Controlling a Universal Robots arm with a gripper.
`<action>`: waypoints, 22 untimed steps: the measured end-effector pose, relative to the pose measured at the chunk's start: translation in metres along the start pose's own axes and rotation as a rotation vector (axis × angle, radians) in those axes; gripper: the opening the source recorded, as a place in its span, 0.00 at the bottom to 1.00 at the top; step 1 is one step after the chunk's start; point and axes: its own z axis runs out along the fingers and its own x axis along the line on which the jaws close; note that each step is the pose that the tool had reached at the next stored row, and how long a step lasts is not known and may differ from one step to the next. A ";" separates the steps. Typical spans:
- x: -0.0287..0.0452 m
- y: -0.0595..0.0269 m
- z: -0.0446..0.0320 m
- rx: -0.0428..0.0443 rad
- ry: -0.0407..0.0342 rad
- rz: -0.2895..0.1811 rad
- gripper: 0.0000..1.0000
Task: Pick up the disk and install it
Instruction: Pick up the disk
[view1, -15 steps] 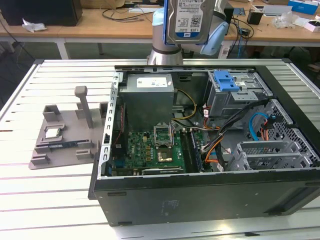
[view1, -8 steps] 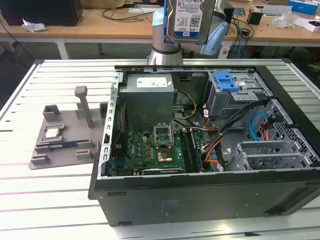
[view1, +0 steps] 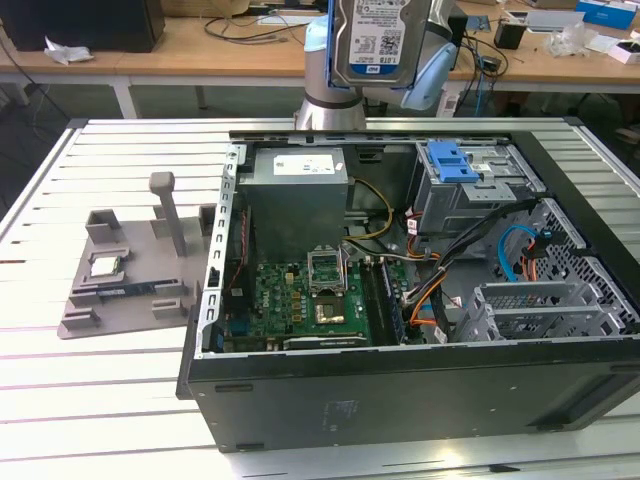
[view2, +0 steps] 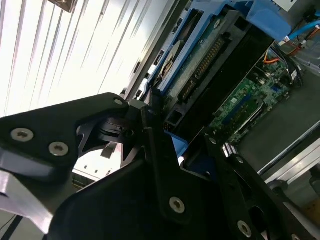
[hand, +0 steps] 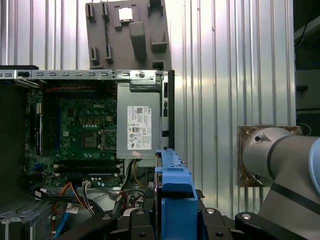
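The disk (view1: 375, 40), a silver drive with a blue-and-white label, hangs upright high above the back of the open computer case (view1: 400, 400), in front of the arm (view1: 322, 95). In both wrist views I see it edge-on in its blue bracket (hand: 172, 192), running out from between the black fingers (view2: 150, 115). My gripper (hand: 172, 220) is shut on the disk (view2: 200, 55) at one end. The metal drive cage with a blue latch (view1: 455, 160) sits below and toward the exterior view's right of the disk.
Inside the case lie the green motherboard (view1: 300, 295), a grey power supply (view1: 298, 200) and loose cables (view1: 430, 300). A grey fixture tray (view1: 130, 270) holding a small square chip (view1: 107, 264) rests on the slatted table at the exterior view's left. A cluttered workbench (view1: 200, 40) stands behind.
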 end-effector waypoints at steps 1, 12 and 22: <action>0.0008 0.0000 0.0007 -0.0001 0.0001 0.000 0.37; 0.0042 -0.0018 0.0218 -0.0053 0.0001 0.000 0.37; 0.0451 -0.0028 0.0333 -0.0062 0.0001 0.000 0.37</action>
